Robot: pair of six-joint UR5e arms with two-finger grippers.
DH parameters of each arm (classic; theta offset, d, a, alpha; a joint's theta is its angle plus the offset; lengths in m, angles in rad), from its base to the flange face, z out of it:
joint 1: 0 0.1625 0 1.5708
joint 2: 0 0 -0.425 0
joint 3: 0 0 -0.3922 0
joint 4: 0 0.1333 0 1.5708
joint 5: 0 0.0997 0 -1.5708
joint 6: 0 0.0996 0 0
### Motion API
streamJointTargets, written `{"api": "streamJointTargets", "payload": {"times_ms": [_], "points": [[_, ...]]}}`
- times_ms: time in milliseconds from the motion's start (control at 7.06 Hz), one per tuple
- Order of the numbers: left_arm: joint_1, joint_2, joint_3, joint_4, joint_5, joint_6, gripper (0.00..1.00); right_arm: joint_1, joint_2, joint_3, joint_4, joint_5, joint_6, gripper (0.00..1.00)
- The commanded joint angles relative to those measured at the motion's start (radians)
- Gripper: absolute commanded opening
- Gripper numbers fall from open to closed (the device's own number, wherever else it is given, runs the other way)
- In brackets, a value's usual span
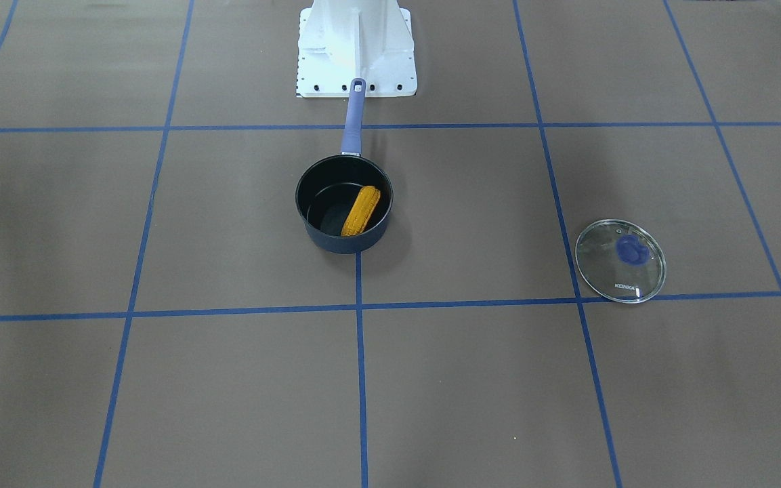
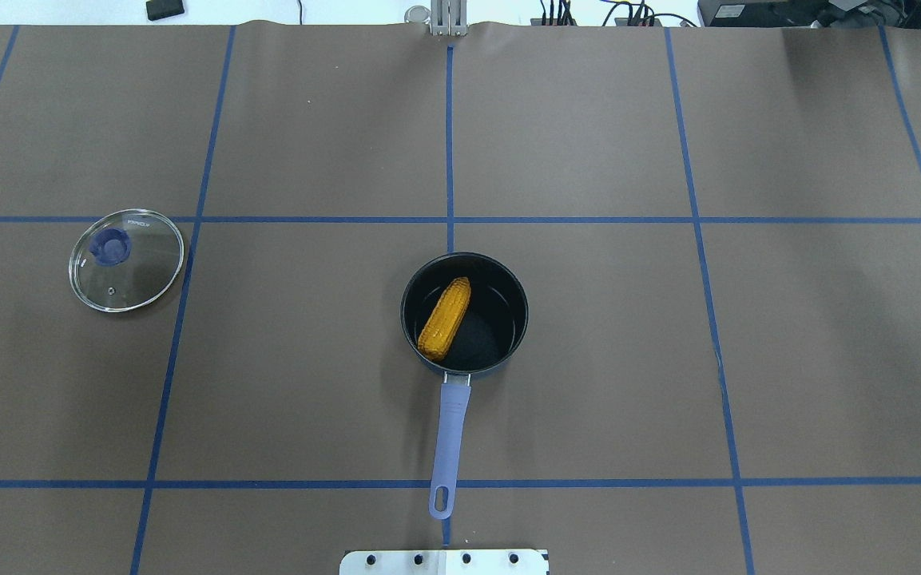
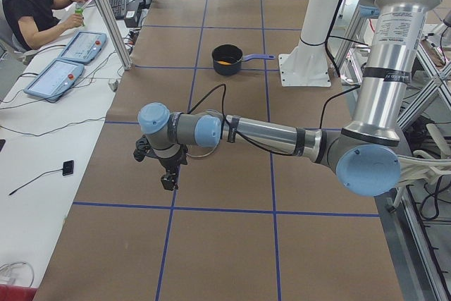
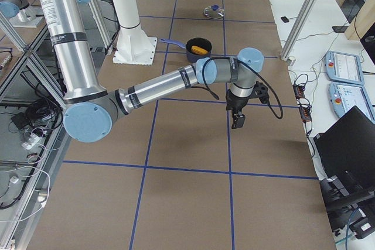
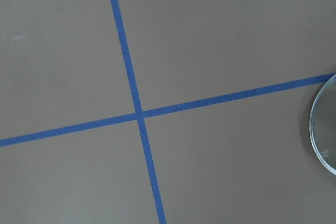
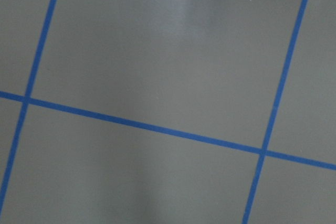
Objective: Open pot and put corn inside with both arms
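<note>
Overhead exterior view: a small dark navy saucepan (image 2: pixel 498 326) with a black interior stands uncovered at the middle of the brown, blue-taped tabletop (image 2: pixel 668 359), nearer the robot-side edge. Its long lavender-blue handle (image 2: pixel 450 431) points straight at that edge. A yellow-orange corn cob (image 2: pixel 445 318) lies inside the saucepan, its long axis slanted, the thicker end toward the handle and the robot's left edge and the narrower end toward the far edge. A round glass lid (image 2: pixel 136 275) with a blue knob (image 2: pixel 111 246) rests knob-up near the left edge, well apart from the saucepan. The black left claw (image 3: pixel 168 174) hangs pointing down over the left end and the black right claw (image 4: pixel 237 120) over the right end. How far apart either claw's jaws stand cannot be told.
</note>
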Motion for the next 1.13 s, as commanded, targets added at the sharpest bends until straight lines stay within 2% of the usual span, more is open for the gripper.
{"api": "streamJointTargets", "payload": {"times_ms": [0, 142, 567, 850, 992], "points": [[-0.001, 0.007, 0.002, -0.001, -0.004, -0.002, 0.99, 0.017, -0.161, -0.008, 0.193, 0.007, -0.002, 1.0], [-0.001, 0.011, 0.002, -0.001, -0.006, -0.002, 0.99, 0.019, -0.196, -0.008, 0.22, 0.01, -0.002, 1.0], [0.001, 0.056, 0.004, -0.065, -0.004, -0.008, 0.99, 0.017, -0.197, -0.003, 0.222, 0.01, -0.002, 1.0], [-0.001, 0.062, 0.004, -0.064, -0.004, -0.01, 0.99, 0.017, -0.195, -0.002, 0.222, 0.01, 0.004, 1.0], [-0.001, 0.12, -0.028, -0.065, -0.006, -0.005, 0.99, 0.017, -0.194, 0.0, 0.222, 0.01, 0.004, 1.0]]}}
